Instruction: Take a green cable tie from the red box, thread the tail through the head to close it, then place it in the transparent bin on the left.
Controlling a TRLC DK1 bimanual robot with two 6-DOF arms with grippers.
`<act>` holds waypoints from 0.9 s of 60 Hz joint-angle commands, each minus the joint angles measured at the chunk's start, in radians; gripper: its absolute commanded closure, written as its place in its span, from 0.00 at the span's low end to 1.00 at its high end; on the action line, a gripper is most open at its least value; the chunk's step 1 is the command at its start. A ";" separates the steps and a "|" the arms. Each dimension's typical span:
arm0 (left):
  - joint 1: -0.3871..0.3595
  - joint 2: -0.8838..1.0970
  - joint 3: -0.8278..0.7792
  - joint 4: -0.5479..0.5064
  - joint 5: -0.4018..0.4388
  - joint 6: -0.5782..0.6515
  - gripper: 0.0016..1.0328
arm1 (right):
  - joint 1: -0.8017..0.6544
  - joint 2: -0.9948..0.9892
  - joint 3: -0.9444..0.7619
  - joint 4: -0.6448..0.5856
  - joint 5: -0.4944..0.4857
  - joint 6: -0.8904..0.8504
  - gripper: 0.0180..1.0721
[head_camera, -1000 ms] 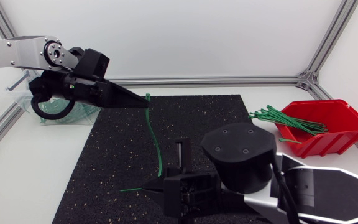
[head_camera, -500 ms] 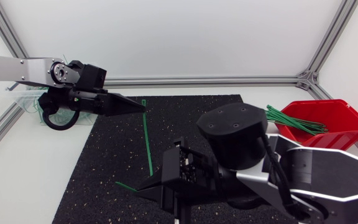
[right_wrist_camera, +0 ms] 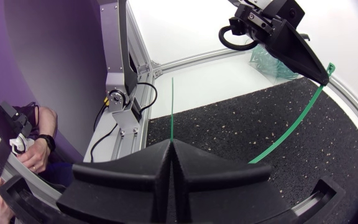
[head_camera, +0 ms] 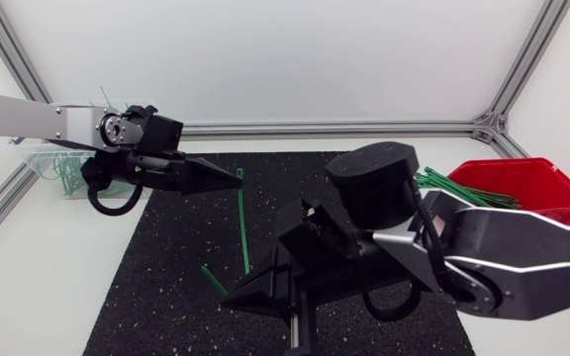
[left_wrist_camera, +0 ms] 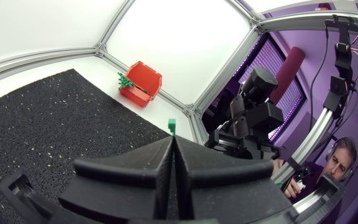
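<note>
Change: right wrist is turned further than half a second ago, its gripper hardly moving from its place; the cable tie tail stub is tilting upward.
Desk: is carrying a black mat beneath both arms.
Red box: is holding spare ties beside the mat.
Transparent bin: is sitting behind the left arm, partly hidden.
Left gripper: fingers are pinching together on the tie's head.
Right gripper: fingers are clamping the tail.
Cable tie: is stretching between both grippers, above the mat.
</note>
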 commanded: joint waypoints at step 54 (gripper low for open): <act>-0.105 -0.187 -0.237 0.413 -0.076 0.025 0.97 | -0.003 -0.063 0.036 -0.107 -0.021 -0.024 0.95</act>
